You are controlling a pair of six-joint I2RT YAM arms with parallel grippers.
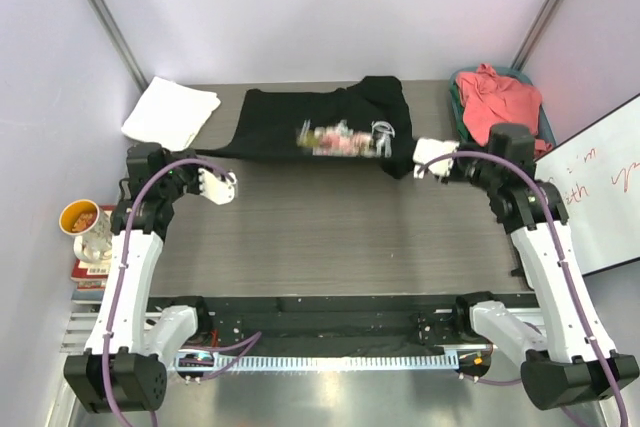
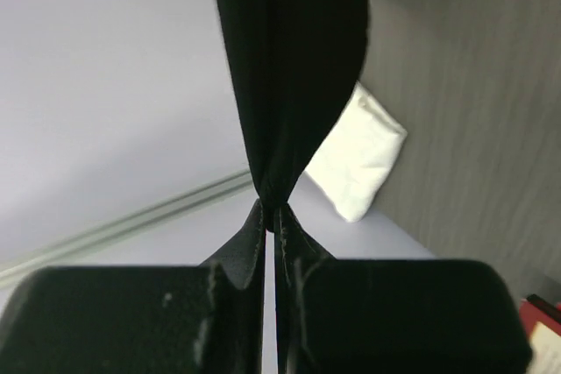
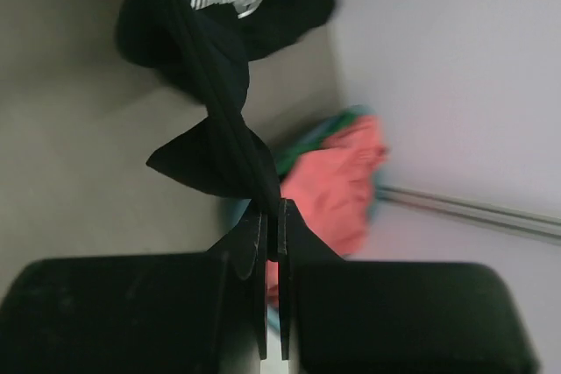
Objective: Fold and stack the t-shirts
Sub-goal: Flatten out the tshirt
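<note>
The left gripper (image 2: 271, 216) and right gripper (image 3: 271, 215) are each clamped on a pinch of the black tee (image 1: 320, 122). The tee stretches away from both, with its long axis running left to right over the far counter (image 1: 320, 237), and neither arm is nearer. Beyond it, the white tee (image 1: 170, 113) lies folded far left. The coral tee (image 1: 497, 102) sits heaped in a bin (image 1: 456, 105) far right.

walls (image 1: 320, 7): pale lilac | table (image 1: 330, 247): grey wood-grain | whiteboard (image 1: 605, 197): right side, red writing | light: even
</note>
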